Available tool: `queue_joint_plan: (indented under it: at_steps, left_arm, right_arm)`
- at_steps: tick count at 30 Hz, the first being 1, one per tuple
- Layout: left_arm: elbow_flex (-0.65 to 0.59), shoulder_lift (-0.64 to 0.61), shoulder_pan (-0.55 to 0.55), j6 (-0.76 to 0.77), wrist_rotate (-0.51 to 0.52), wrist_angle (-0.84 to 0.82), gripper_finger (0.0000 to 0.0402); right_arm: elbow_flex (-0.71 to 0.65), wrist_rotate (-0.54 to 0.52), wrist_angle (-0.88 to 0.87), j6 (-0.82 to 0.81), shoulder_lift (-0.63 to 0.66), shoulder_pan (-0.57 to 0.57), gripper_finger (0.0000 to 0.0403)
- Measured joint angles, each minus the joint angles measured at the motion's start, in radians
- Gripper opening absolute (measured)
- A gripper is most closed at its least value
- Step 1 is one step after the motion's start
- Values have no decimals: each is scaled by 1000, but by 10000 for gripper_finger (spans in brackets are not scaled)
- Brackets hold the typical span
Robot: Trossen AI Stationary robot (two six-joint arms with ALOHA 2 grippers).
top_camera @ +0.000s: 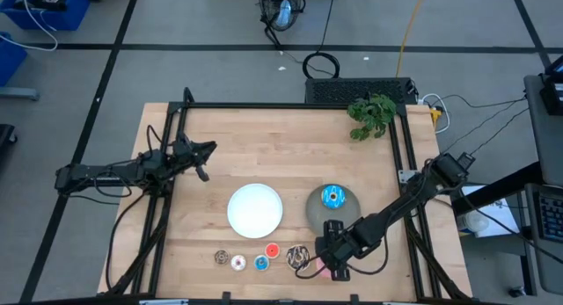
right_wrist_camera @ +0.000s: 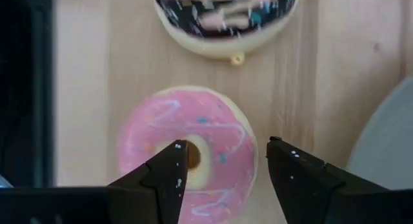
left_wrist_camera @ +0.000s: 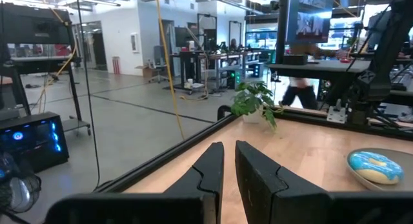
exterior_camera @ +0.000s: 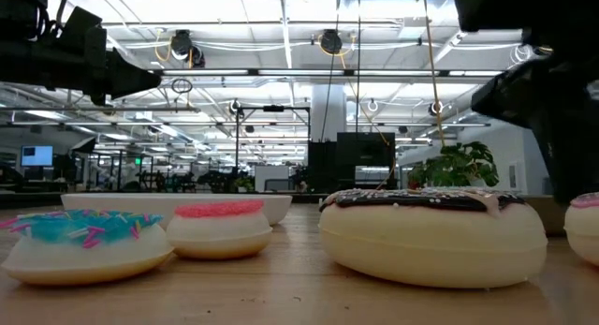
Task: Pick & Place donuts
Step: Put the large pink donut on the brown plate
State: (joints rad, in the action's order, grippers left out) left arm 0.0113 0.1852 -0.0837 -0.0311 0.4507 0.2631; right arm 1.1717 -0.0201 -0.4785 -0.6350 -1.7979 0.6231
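Note:
My right gripper (right_wrist_camera: 222,161) is open and points down over the pink donut (right_wrist_camera: 187,146), which lies flat on the table near the front edge (top_camera: 321,270). One finger stands over its hole, the other just outside its rim. The dark sprinkled donut (right_wrist_camera: 226,17) lies flat beside it (top_camera: 297,256). The blue donut (top_camera: 333,197) rests on the grey plate (top_camera: 317,215). Tiny brown (top_camera: 222,257), white (top_camera: 238,263), blue (top_camera: 261,263) and red (top_camera: 272,250) donuts lie in a row. My left gripper (top_camera: 204,156) waits, shut, over the table's left side. My right gripper comes at the pink donut from above, one fingertip (right_wrist_camera: 173,161) over the hole and the other (right_wrist_camera: 284,161) outside the rim. I cannot tell whether either finger touches the donut, which lies flat on the table.
An empty white plate (top_camera: 255,209) sits mid-table, left of the grey plate. A small green plant (top_camera: 372,116) stands at the far right corner. A black frame (top_camera: 290,105) runs along the table's far and side edges. Bare wood lies between the plates and the far edge.

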Motion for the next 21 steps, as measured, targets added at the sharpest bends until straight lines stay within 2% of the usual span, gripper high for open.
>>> queue_joint_plan:
  at_steps: [21]
  left_arm:
    - [0, 0, 0, 2, 0, -1, 44]
  right_arm:
    - [6, 30, -16, 39, -95, 1, 195]
